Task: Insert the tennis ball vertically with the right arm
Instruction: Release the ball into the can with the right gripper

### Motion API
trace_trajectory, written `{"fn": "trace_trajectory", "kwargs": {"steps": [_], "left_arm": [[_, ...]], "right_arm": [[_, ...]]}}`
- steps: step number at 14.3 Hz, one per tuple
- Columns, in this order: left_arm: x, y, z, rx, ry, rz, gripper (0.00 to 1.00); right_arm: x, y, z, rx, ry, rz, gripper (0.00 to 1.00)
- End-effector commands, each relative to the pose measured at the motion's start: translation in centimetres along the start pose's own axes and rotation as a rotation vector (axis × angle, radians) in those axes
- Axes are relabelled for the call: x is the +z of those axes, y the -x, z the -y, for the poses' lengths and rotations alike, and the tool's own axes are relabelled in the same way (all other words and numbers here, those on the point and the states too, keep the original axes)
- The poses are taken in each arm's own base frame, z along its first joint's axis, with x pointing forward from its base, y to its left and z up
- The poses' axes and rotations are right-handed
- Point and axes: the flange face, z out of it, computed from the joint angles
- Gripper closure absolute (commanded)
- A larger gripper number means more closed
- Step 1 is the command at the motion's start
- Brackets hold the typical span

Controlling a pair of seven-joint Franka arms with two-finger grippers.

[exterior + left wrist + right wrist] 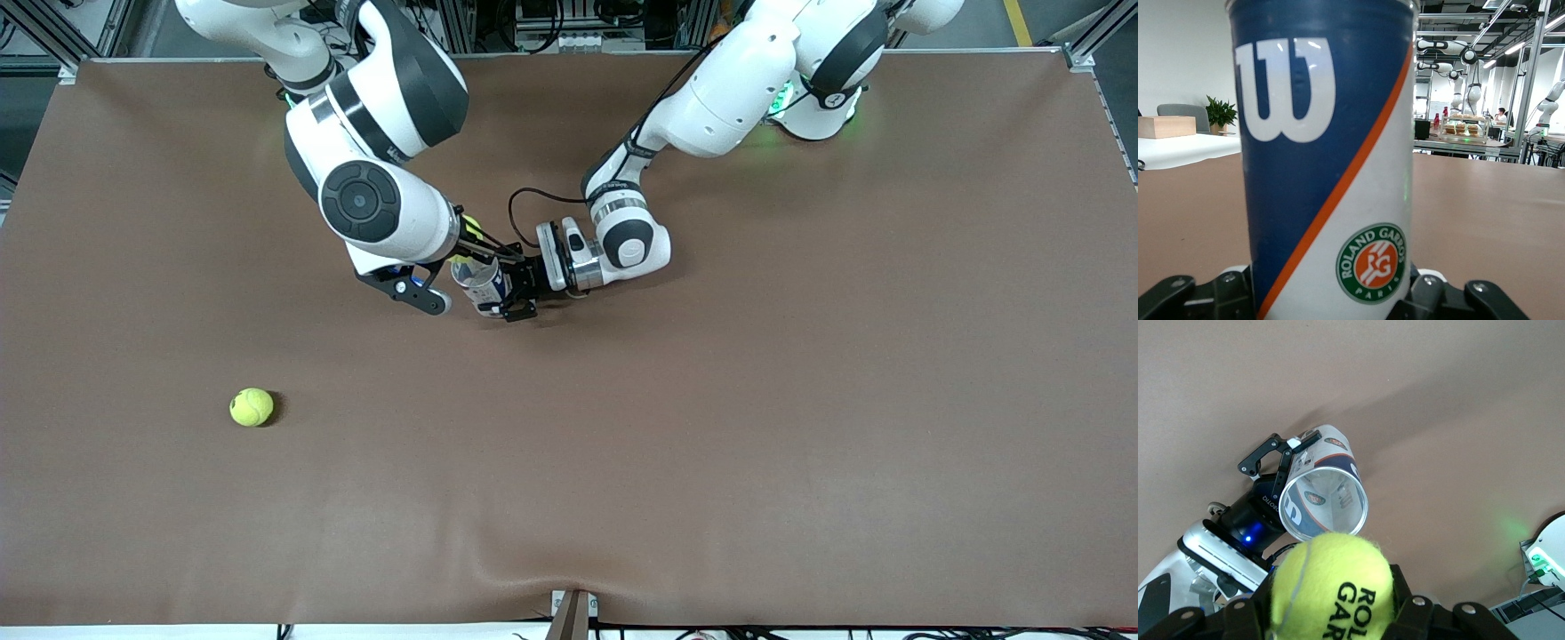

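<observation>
Blue-and-white cylindrical tennis-ball can [1327,495] stands upright, mouth open upward, pinched low by left gripper [508,286]. Right gripper [1331,610] hovers just above the can's rim, clamping fuzzy yellow tennis ball [1331,590]. Ball sits slightly off the mouth's centre; needs alignment, then straight descent.

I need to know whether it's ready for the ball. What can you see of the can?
The can is a blue and white tube with an orange diagonal stripe, a large white W and a round green Roland Garros badge. It is held upright just above the table, lid off, and looks empty inside. The left tool is shut on its lower part. The right tool holds a tennis ball just above its open mouth.
</observation>
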Motion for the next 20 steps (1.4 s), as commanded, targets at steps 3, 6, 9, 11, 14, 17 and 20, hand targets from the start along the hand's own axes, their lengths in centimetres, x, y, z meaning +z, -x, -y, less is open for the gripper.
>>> {"fn": "trace_trajectory", "kwargs": {"steps": [3, 6, 9, 11, 14, 17, 20], "left_arm": [[-0.1, 2.0, -1.1, 0.358, -0.089, 0.004, 0.32], [-0.1, 1.9, -1.1, 0.359, -0.089, 0.002, 0.32], [-0.1, 1.9, -1.1, 0.359, -0.089, 0.003, 0.32], [-0.1, 2.0, -1.1, 0.358, -0.089, 0.004, 0.32], [-0.1, 2.0, -1.1, 0.358, -0.089, 0.004, 0.32], [-0.1, 2.0, -1.1, 0.359, -0.089, 0.004, 0.32], [-0.1, 2.0, -1.1, 0.358, -0.089, 0.004, 0.31]], "right_arm": [[0.8, 0.6, 1.0, 0.015, -0.004, 0.008, 0.72], [1.5, 1.1, 1.8, 0.079, -0.005, 0.001, 0.00], [1.3, 1.0, 1.8, 0.081, -0.006, 0.001, 0.00], [1.1, 0.9, 1.7, 0.083, -0.009, 0.001, 0.00], [0.3, -0.1, 0.7, 0.086, -0.013, -0.002, 0.00], [-1.2, -4.0, -3.3, 0.134, 0.018, 0.024, 0.00], [-1.7, -11.0, -10.3, 0.048, 0.082, 0.032, 0.00]]}}
